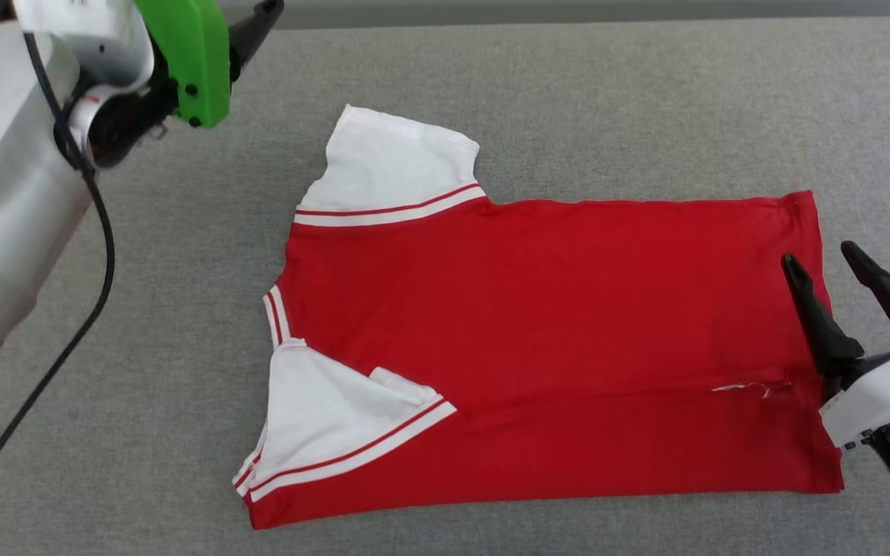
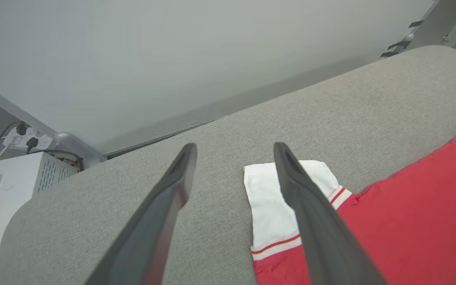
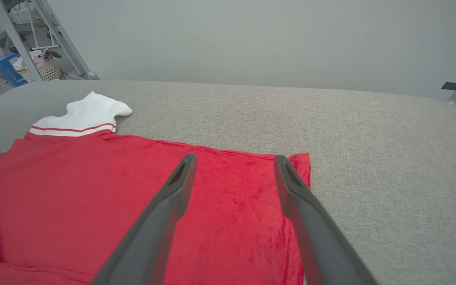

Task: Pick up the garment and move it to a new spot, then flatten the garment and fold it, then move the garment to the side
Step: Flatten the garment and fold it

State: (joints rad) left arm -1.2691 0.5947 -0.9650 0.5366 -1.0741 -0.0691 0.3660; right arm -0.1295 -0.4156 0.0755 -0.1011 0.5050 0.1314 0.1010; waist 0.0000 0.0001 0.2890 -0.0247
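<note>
Two arms, both with jaws spread apart and gripping nothing. The left arm [image 1: 5, 193] is raised at the far left, its fingers [image 2: 172, 190] pointing past the far white sleeve [image 1: 391, 162]. The right arm [image 1: 878, 394] sits low at the right, over the hem of the garment [image 1: 538, 340], which lies flat mid-bench [image 1: 607, 100], collar end left.

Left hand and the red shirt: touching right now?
Apart. Head view: the left hand sits off to the upper left, bare grey tabletop between it and the shirt.
</note>
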